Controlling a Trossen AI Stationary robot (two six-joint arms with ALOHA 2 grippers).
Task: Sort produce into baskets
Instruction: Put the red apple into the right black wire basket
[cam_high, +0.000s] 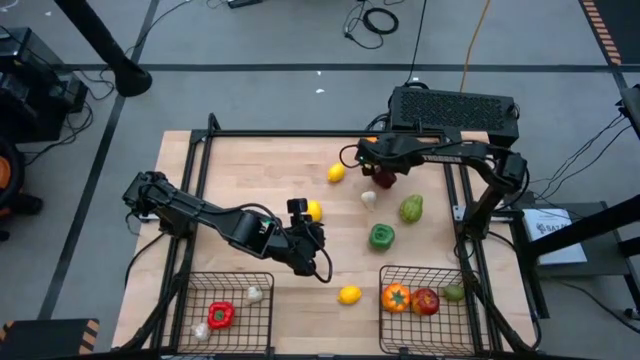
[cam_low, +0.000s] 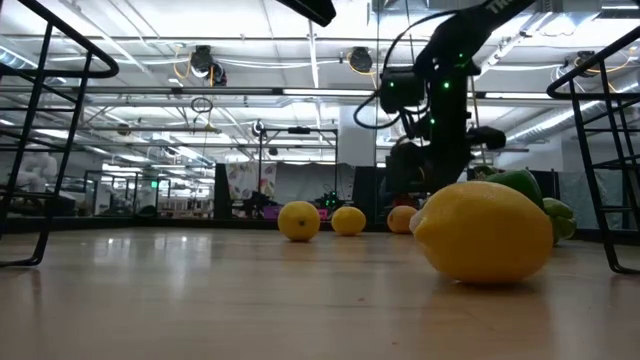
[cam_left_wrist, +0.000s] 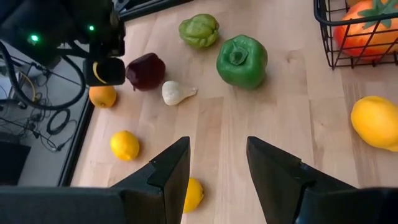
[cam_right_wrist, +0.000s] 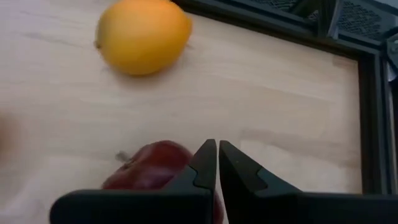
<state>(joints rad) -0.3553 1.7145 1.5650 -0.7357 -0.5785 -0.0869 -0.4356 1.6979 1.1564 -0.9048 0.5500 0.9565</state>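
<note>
Right wrist view shows my right gripper (cam_right_wrist: 217, 163) with fingers pressed together, empty, directly over a dark red apple (cam_right_wrist: 149, 173), a lemon (cam_right_wrist: 142, 36) beyond; my left gripper (cam_left_wrist: 217, 163) hangs parted above bare wood; some readable writing on my right arm

Bare wood btwn lemon (cam_high: 349, 294) & baskets (cam_high: 228, 311)

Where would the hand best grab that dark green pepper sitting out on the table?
Probably from straight above, fingers closing across the green pepper's broad lobed body. It stands stem-up with clear wood on every side, and the left hand already points toward it, open.
</note>
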